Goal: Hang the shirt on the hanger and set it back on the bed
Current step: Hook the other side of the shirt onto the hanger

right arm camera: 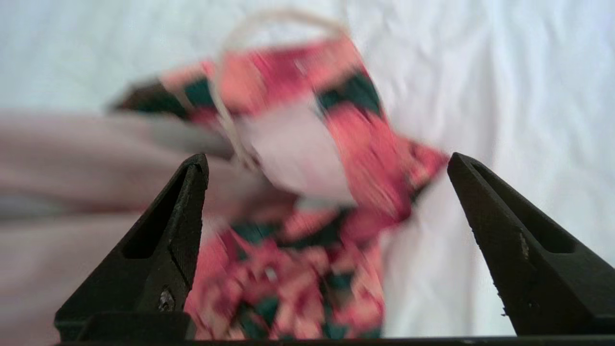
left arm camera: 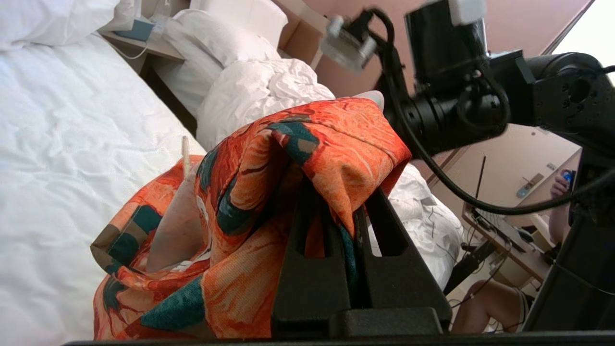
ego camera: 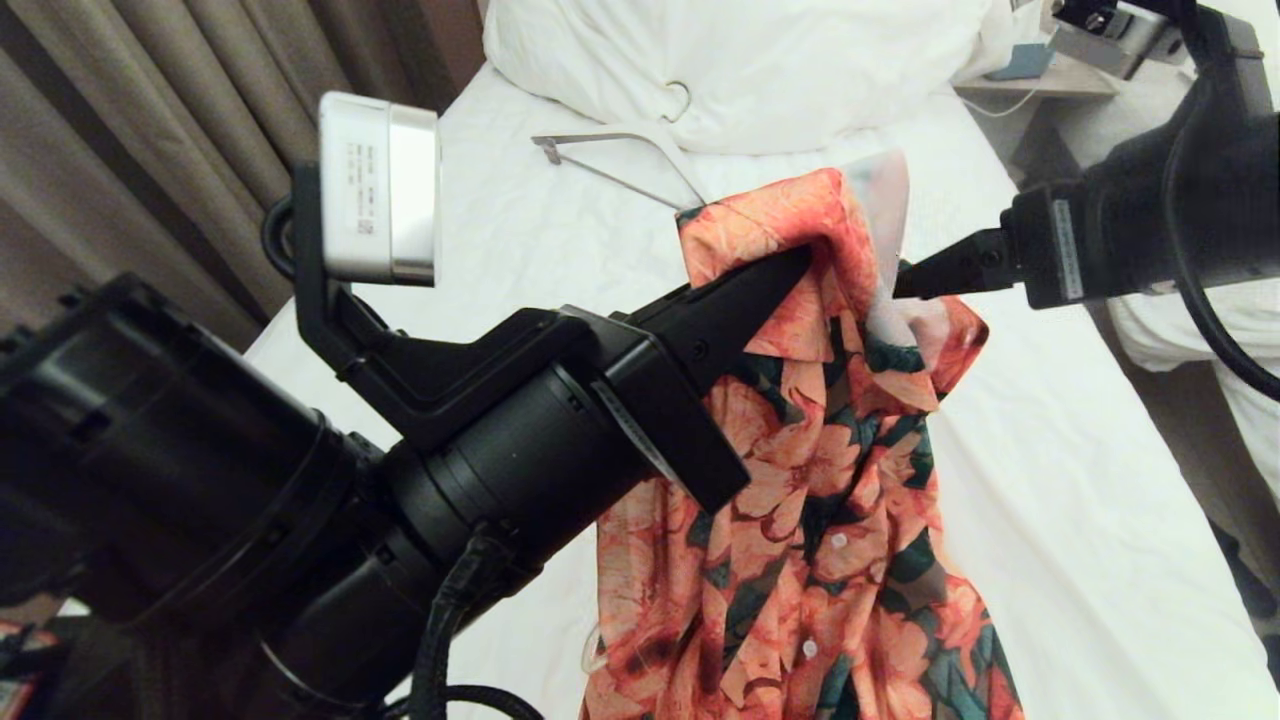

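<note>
The shirt (ego camera: 830,480), coral flowers on dark green, hangs lifted over the bed (ego camera: 1060,470). Its lower part trails toward the front edge. My left gripper (ego camera: 795,268) is shut on a fold near the collar. In the left wrist view the cloth (left arm camera: 307,144) drapes over both fingers (left arm camera: 343,202). My right gripper (ego camera: 915,282) comes in from the right, and its tips touch the pale inside of the collar. It stands open in its own view (right arm camera: 327,161), with the shirt (right arm camera: 355,144) between and beyond the fingers. A thin cream string (right arm camera: 226,110) loops out of the shirt, and shows as a short rod (left arm camera: 185,156).
A white hanger with a grey bar (ego camera: 620,150) lies on the sheet behind the shirt, below the duvet heap (ego camera: 760,60). Curtains (ego camera: 150,150) hang at the left. A second bed (ego camera: 1230,330) and a nightstand (ego camera: 1040,78) are at the right. A person's hand (left arm camera: 559,185) shows far off.
</note>
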Motion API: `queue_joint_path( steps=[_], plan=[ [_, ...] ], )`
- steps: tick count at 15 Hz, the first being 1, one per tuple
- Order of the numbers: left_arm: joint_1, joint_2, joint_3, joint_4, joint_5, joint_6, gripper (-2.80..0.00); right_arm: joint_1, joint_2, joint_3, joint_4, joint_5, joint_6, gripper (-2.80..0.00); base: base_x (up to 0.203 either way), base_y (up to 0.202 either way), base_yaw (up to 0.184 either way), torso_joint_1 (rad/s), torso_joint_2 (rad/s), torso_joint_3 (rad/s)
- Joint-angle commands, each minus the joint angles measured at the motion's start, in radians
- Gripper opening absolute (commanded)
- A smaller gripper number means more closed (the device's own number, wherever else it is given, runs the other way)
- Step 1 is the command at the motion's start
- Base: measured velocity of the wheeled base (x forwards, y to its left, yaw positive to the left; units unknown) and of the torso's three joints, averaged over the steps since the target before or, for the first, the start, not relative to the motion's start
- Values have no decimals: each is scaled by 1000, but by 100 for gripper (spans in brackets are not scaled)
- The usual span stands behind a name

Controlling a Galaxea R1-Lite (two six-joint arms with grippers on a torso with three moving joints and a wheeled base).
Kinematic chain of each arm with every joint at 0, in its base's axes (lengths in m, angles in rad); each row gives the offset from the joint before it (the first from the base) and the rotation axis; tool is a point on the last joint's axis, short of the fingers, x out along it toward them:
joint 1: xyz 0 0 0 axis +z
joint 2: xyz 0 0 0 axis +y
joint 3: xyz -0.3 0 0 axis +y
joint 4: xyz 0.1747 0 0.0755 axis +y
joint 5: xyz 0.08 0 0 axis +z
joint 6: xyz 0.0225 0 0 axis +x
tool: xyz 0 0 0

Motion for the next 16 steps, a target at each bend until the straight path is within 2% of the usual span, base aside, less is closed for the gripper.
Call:
queue_joint_path(
  steps=[1, 6, 9, 16],
  plan=[
    [0, 2, 0, -8, 1, -2, -280, 4, 29, 4, -33, 10, 2, 0, 0, 0, 0, 0, 0, 0],
    [0, 0, 0, -8, 2, 0, -280, 71, 120, -5, -177, 15, -4, 0, 0, 0, 0, 0, 0, 0],
    [0, -6, 0, -8, 1, 0, -280, 113, 127, -5, -195, 12, -7, 0, 0, 0, 0, 0, 0, 0],
    [0, -14, 0, -8, 1, 0, -280, 117, 178, -4, -256, 0, -30, 0, 0, 0, 0, 0, 0, 0]
  ],
)
